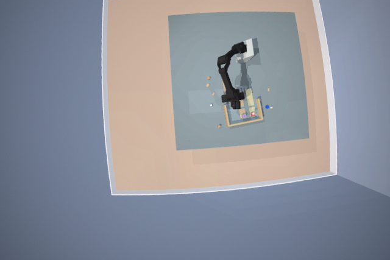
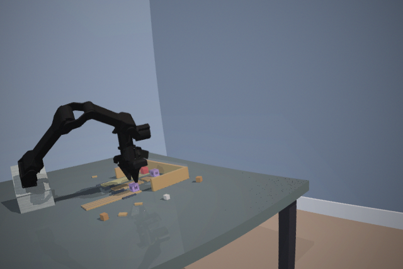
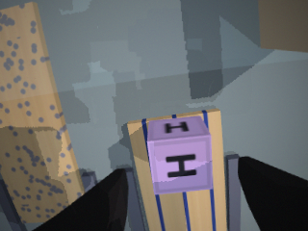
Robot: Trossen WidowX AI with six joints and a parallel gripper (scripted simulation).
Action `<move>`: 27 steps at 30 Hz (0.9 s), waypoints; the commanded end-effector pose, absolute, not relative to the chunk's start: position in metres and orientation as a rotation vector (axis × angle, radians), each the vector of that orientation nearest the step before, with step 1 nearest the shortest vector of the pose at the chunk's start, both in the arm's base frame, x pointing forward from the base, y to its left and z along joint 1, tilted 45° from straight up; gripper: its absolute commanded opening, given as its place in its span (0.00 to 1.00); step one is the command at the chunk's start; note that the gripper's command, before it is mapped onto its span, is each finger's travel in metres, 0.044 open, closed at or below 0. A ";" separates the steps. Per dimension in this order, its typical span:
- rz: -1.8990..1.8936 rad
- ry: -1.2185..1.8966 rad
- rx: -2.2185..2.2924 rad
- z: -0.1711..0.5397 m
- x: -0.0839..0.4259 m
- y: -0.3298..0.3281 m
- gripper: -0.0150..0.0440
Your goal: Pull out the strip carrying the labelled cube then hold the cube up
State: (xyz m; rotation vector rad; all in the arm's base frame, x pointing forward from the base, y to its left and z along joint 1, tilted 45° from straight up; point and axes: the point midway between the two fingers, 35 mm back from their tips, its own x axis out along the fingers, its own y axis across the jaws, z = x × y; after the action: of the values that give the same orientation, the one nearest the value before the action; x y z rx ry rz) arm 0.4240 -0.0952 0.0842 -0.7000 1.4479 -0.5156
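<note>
The claw (image 2: 133, 179) (image 3: 182, 172) is spread, its fingers standing apart on either side of the purple cube (image 2: 133, 187) (image 3: 180, 161), which rests near the end of the blue-striped strip (image 2: 109, 201) (image 3: 218, 144). In the wrist view, the strip's long axis runs nearly upright, leaning slightly left toward the top; the cube's H stands upright. The grey-green tabletop (image 1: 195, 46) (image 2: 227, 201) has a faint sheen; blue walls (image 1: 47, 109) (image 2: 276, 64) surround a tan floor (image 1: 138, 93) (image 2: 341, 243).
</note>
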 end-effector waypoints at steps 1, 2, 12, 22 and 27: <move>-0.515 1.454 -0.704 0.079 0.423 -0.100 0.68; -0.515 1.454 -0.704 0.078 0.424 -0.101 0.68; -0.516 1.453 -0.705 0.067 0.424 -0.113 0.68; -0.521 1.449 -0.703 0.063 0.425 -0.118 0.59; -0.521 1.449 -0.703 0.063 0.425 -0.118 0.50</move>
State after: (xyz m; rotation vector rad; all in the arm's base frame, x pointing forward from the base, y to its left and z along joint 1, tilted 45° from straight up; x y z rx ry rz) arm 0.4250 -0.1179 0.0625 -0.7043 1.4495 -0.5201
